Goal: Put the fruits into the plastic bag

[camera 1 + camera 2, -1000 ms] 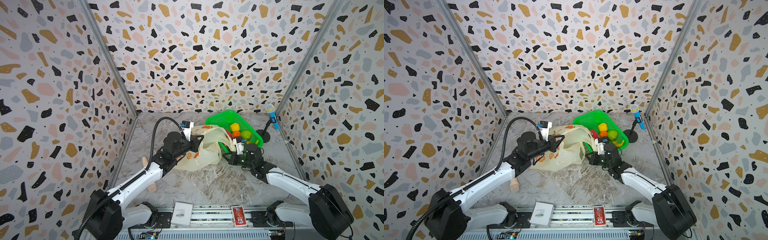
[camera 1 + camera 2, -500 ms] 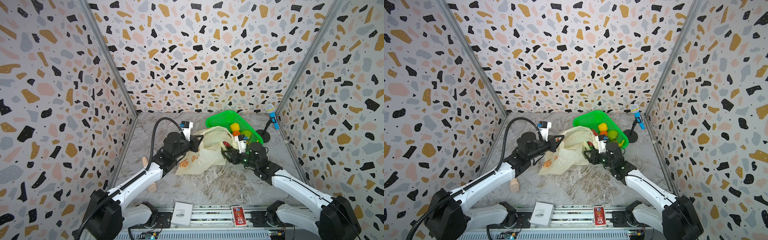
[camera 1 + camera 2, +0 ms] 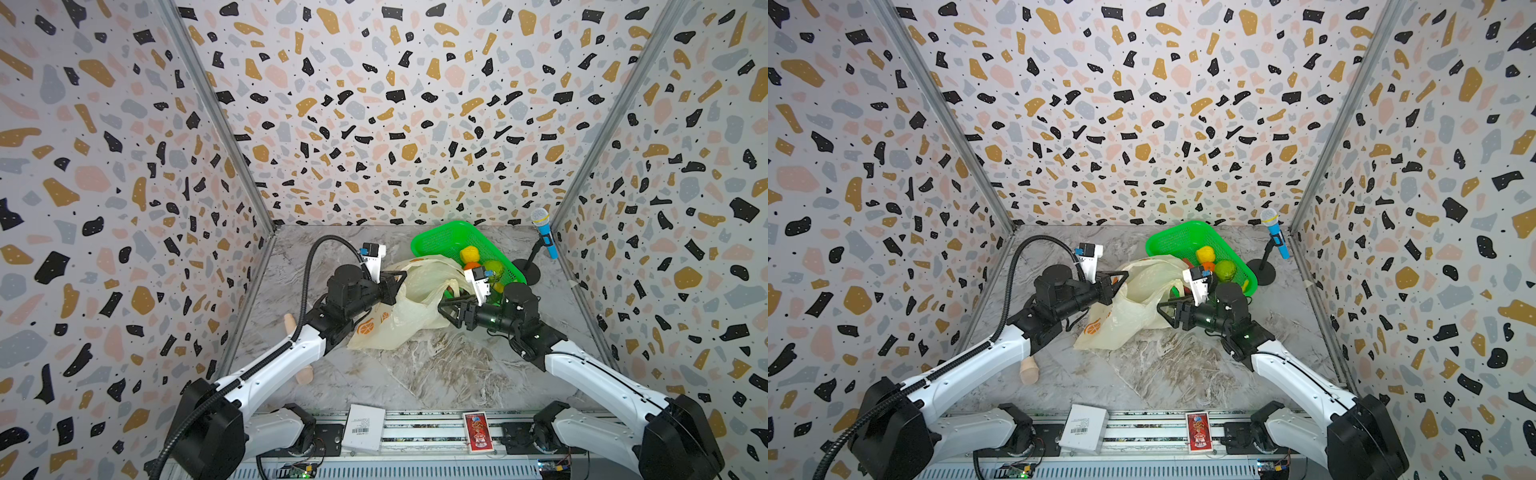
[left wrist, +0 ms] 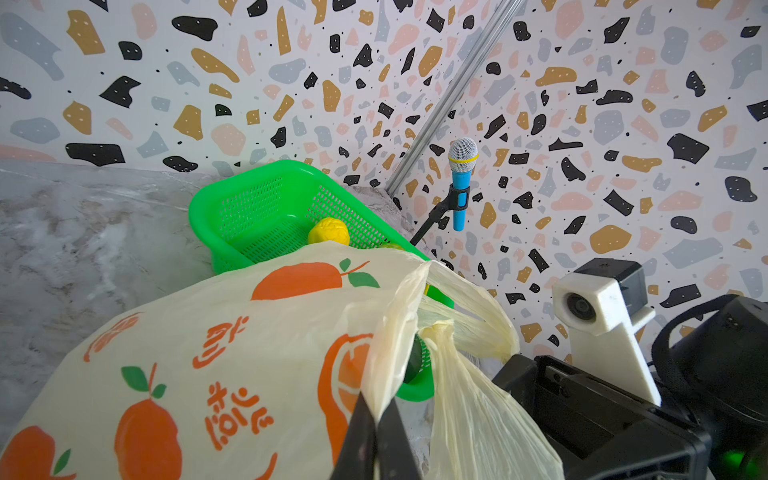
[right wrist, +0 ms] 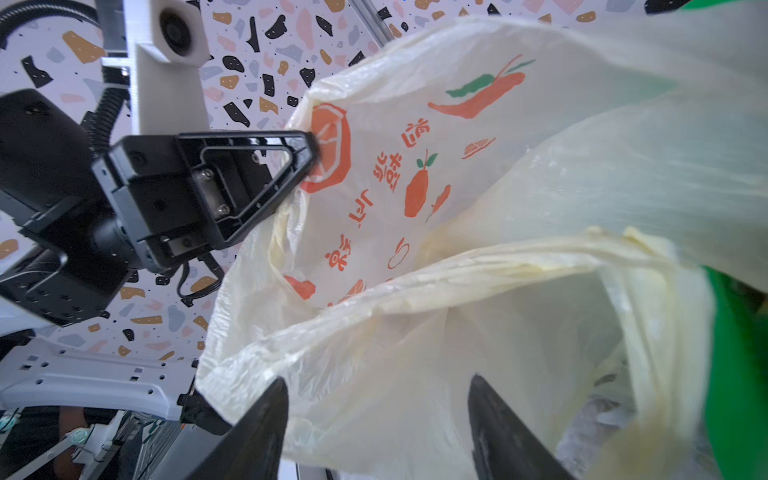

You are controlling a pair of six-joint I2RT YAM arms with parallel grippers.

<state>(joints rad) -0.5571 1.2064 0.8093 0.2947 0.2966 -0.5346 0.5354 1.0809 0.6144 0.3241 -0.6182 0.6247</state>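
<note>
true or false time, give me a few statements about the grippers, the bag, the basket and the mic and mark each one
1. The left gripper is shut on the plastic bag. True.
2. The right gripper is clamped on the bag. False: its jaws stand apart at the bag's mouth.
3. A yellow fruit lies in the green basket. True.
4. The microphone lies inside the basket. False: it is held up on its stand beside the basket, near the back corner.
</note>
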